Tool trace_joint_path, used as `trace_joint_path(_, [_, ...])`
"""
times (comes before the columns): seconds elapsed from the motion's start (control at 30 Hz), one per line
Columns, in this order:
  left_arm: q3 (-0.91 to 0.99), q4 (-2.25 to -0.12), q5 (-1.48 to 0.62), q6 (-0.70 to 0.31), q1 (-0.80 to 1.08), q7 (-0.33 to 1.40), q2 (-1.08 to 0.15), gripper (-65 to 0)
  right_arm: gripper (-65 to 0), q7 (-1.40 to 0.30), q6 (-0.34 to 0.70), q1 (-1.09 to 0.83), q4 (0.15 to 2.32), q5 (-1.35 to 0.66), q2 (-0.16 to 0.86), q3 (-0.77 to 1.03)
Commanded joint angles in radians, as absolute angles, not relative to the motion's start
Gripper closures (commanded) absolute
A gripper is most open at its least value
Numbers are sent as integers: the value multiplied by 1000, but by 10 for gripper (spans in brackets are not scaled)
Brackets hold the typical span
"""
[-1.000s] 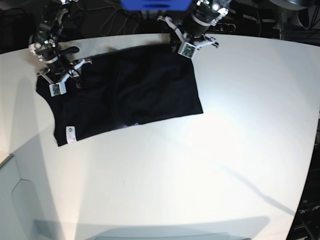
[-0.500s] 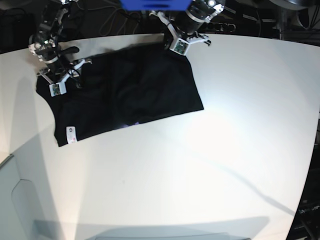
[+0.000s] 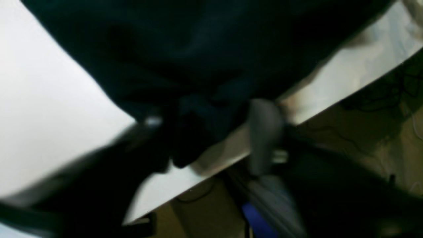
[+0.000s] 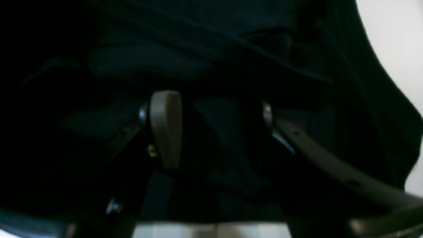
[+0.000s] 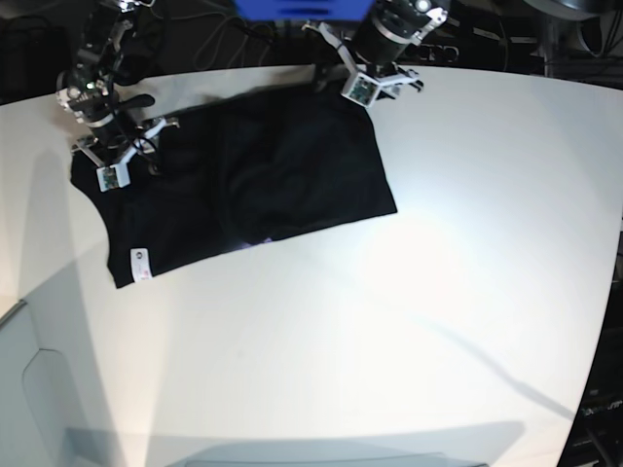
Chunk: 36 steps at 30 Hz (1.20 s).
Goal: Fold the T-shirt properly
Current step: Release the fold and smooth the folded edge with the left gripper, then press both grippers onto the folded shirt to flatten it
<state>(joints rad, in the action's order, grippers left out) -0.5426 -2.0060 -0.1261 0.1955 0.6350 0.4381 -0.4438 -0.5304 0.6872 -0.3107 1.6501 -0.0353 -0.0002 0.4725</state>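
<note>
The black T-shirt (image 5: 263, 175) lies folded across the far left of the white table (image 5: 409, 321), with its small white tag (image 5: 138, 264) at the near left corner. My left gripper (image 5: 368, 88) is at the shirt's far right corner, next to the table's back edge. In the blurred left wrist view its jaws are opening around the black cloth (image 3: 205, 125). My right gripper (image 5: 112, 161) is at the shirt's far left end. In the right wrist view a raised ridge of cloth (image 4: 218, 132) sits between its fingers (image 4: 165, 129). The printed graphic is hidden.
The table's back edge (image 3: 330, 99) runs just behind the left gripper, with cables and a blue object (image 5: 302, 8) beyond it. The table's left edge is near the right arm (image 5: 92, 68).
My left gripper shifted left along the shirt's far edge, then back to the right. The right arm and the rest of the shirt have hardly moved.
</note>
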Motion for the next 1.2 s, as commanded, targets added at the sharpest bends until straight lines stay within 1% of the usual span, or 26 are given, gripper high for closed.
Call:
trace_joint_path(0.0, [-549, -2028, -130, 183, 654, 435, -458, -409, -309, -611, 698, -321, 1639, 1, -2, 469])
trace_joint_path(0.03, [-549, -2028, -133, 183, 651, 435, -463, -438, -309, -611, 698, -321, 1639, 1, -2, 469])
trace_joint_path(0.07, [-549, -2029, -134, 183, 651, 426, -464, -453, -309, -611, 698, -321, 1639, 1, -2, 469])
trace_joint_path(0.17, [-522, -2029, -136, 183, 657, 351, -464, -453, -309, -611, 698, -321, 1639, 1, -2, 469])
trace_joint_path(0.3, [-421, -2020, -147, 183, 650, 274, -441, -454, -309, -611, 698, -321, 1639, 1, -2, 469])
trace_joint_path(0.37, [-366, -2012, -194, 176, 634, 274, -412, -455, -309, -611, 698, -321, 1641, 1, -4, 469])
trace_joint_path(0.47, [-305, -1986, -318, 174, 565, 280, -372, -455, -309, -611, 698, -321, 1641, 1, -5, 469])
trace_joint_path(0.6, [-311, -1906, -447, 174, 479, 280, -371, -455, -309, -611, 698, -321, 1641, 1, -5, 469])
trace_joint_path(0.7, [-323, -1860, -504, 174, 456, 280, -374, -455, -309, -611, 698, -321, 1641, 1, -5, 469])
trace_joint_path(0.8, [-328, -1844, -510, 174, 463, 280, -374, -455, -309, -611, 698, -321, 1641, 1, -4, 469])
trace_joint_path(1.0, [-320, -1739, -519, 173, 452, 275, -374, -455, -309, -611, 698, -321, 1647, 1, -5, 469])
trace_joint_path(1.17, [-318, -1692, -512, 173, 397, 277, -374, -456, -310, -611, 698, -338, 1716, 1, -13, 475])
